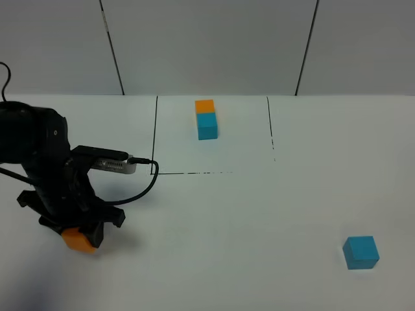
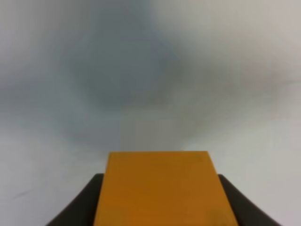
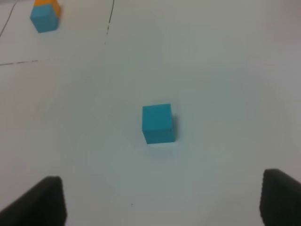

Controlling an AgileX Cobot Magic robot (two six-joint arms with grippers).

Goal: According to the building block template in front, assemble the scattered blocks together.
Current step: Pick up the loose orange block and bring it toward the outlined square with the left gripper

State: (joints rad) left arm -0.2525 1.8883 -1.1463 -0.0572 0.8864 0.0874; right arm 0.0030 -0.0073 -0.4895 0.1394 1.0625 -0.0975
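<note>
The template [image 1: 206,119], an orange cube joined to a cyan cube, stands at the back inside a thin black drawn outline [image 1: 156,136]; it also shows in the right wrist view [image 3: 45,14]. My left gripper [image 1: 79,234] is at the front left, shut on the loose orange cube [image 1: 79,241], low over the table. In the left wrist view the orange cube [image 2: 162,188] sits between the dark fingers [image 2: 80,209]. The loose cyan cube [image 1: 360,252] lies at the front right. My right gripper [image 3: 162,200] is open and empty, short of the cyan cube [image 3: 158,123].
A black cable [image 1: 139,188] loops from the left arm's wrist camera over the table near the outline's front left corner. The white table [image 1: 246,220] lies bare between the two loose cubes. The right arm is out of the exterior view.
</note>
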